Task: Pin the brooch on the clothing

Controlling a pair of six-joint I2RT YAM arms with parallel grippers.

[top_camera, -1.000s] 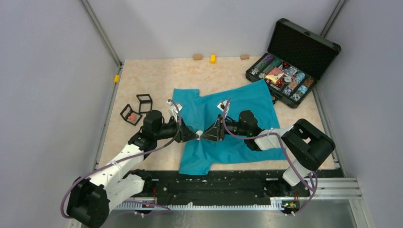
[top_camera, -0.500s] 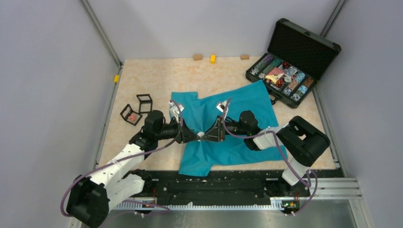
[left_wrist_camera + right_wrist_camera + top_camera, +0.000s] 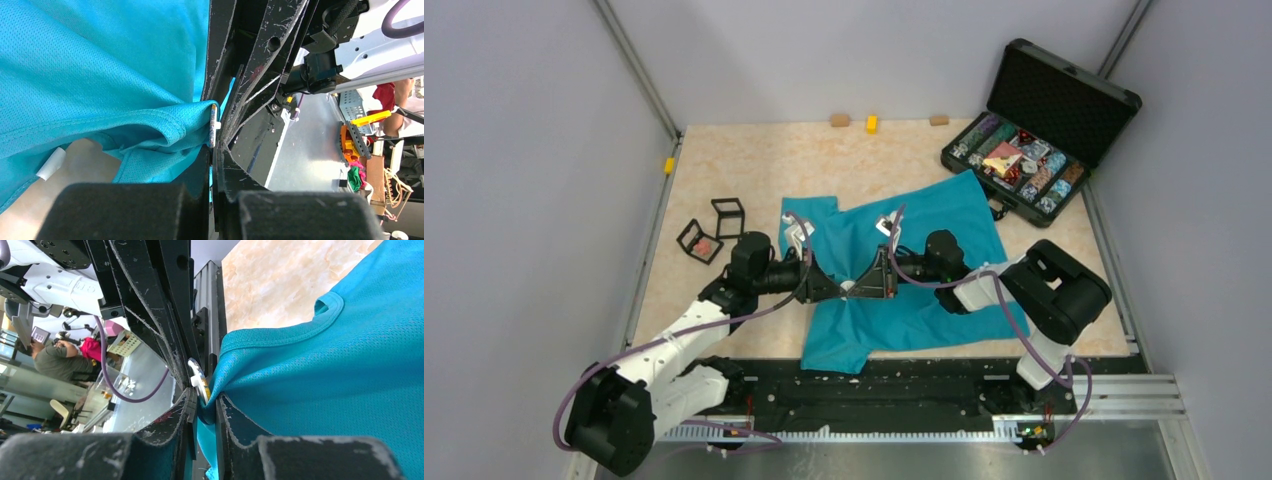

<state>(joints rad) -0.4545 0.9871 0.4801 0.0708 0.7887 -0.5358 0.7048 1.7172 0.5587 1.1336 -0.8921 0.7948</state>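
Meeting tip to tip over the middle of the shirt (image 3: 924, 215), the left claw (image 3: 837, 288) and right claw (image 3: 862, 286) are both engaged at one raised fold close to the collar (image 3: 327, 307).

Left claw: closed, with the brooch (image 3: 214, 125) nipped at its tips. Only a thin pale edge of it shows in the wrist views, standing upright against the cloth.

Right claw: jaws drawn narrow, with a fold of shirt filling the gap between them. This is judged to be a pinch on the fabric.

The brooch touches that fold, between the two sets of fingers.

Assessment: the step in hand is driving the pin through the held fold. The pin itself is not visible in any view, so whether it has entered the cloth cannot be told.

Recommendations:
- Hold the right pinch firm so the fold presents a taut ridge; slack mesh will only push away from the point.
- Advance the left claw along the pin's line, not across it, in small amounts.
- Avoid twisting. The brooch is gripped by a thin edge and could rotate or slip out.
- Release only once cloth is seen on both sides of the pin.

Risk noted: the fingers are crowded, and contact between the claws could knock the brooch loose.
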